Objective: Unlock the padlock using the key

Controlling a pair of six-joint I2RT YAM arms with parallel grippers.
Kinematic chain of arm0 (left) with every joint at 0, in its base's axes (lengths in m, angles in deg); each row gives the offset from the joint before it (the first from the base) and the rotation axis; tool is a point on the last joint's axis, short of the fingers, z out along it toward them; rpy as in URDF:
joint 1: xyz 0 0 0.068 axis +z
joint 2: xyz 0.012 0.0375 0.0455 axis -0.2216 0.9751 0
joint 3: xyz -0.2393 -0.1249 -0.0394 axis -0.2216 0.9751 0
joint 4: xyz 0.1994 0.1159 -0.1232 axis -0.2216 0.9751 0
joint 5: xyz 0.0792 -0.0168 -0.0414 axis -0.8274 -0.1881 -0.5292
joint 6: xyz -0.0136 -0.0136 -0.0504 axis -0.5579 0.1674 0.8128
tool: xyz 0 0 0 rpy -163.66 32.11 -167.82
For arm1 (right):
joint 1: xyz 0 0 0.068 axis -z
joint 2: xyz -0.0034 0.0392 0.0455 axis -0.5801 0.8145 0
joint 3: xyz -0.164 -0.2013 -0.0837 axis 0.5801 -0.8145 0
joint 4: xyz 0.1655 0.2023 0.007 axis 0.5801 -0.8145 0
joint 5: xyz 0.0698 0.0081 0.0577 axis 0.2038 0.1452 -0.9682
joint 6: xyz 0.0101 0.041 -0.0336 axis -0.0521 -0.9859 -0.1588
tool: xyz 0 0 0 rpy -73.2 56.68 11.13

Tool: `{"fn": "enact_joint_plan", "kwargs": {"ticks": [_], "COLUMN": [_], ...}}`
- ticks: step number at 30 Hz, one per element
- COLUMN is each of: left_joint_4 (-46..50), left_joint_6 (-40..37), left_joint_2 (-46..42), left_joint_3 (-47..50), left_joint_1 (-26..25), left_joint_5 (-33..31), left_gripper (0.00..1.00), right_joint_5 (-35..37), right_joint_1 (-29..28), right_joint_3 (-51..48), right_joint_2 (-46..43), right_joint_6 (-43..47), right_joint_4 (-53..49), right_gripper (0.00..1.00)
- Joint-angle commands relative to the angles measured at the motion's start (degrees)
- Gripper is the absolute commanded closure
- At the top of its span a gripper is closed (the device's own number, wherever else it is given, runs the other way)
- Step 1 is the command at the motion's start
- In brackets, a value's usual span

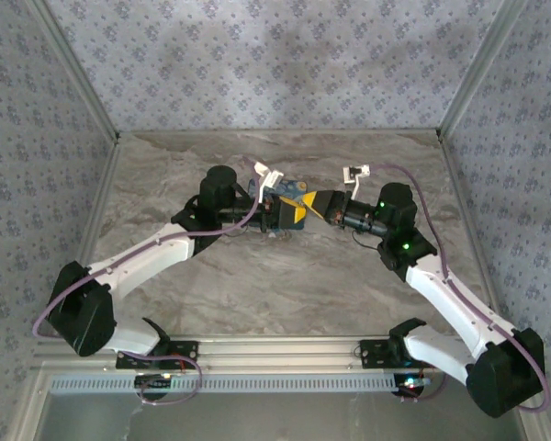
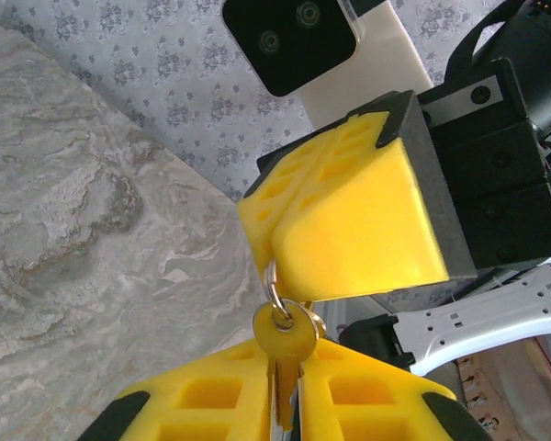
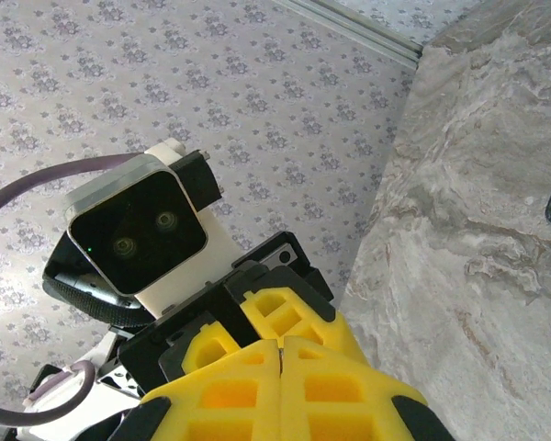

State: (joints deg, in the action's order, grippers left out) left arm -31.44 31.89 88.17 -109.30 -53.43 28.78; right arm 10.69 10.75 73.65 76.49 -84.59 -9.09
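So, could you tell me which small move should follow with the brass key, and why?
Probably open the right gripper: it pinches the thin metal ring of the small brass key, whose blade the left gripper clamps, so the key can come free.

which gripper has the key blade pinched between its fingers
The left gripper: its yellow fingers pinch the blade of the key, head sticking out. The right gripper is nearly shut, the key's thin metal ring between its fingers.
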Motion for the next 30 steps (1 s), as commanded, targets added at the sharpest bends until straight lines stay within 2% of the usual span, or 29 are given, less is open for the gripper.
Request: {"fn": "enact_joint_plan", "kwargs": {"ticks": [1,9,13,15,17,18,25,30], "left_joint_4": [1.3,4.5,6.5,8.0,10.8,12.1,29.0,42.2], "left_joint_6": [-1.5,-3.1,-4.0,-4.6,-5.8,-6.4,-13.8,-19.8], "left_joint_2": [-1.2,-1.6,-1.9,-1.9,-1.7,-1.5,0.7,3.5], "left_joint_3": [-2.0,-2.8,-3.1,-3.6,-4.6,-5.1,-12.2,-18.1], "left_joint_1": [-0.2,-0.1,0.1,0.2,0.2,0.2,0.4,0.3], "left_joint_5": [0.3,0.1,-0.2,-0.2,-0.1,0.2,3.4,8.9], "left_gripper": [0.89,0.99,1.0,1.0,1.0,1.0,1.0,1.0], "right_joint_5": [-1.6,-2.3,-3.3,-3.5,-2.9,-2.8,-3.9,-7.7], "right_joint_1": [0.3,1.1,1.7,2.2,2.9,3.3,5.8,6.2], "right_joint_3": [0.0,0.1,0.4,1.0,1.7,1.9,4.9,6.7], "right_joint_2": [-0.2,-0.8,-0.9,-1.3,-2.2,-2.7,-5.2,-3.9], "right_joint_6": [-0.5,0.6,1.7,3.6,6.2,7.6,19.5,24.7], "right_joint_4": [1.3,-0.3,-1.6,-4.3,-9.0,-10.5,-21.0,-22.8], "right_gripper": [1.0,1.0,0.98,0.87,0.71,0.68,0.7,0.72]}}
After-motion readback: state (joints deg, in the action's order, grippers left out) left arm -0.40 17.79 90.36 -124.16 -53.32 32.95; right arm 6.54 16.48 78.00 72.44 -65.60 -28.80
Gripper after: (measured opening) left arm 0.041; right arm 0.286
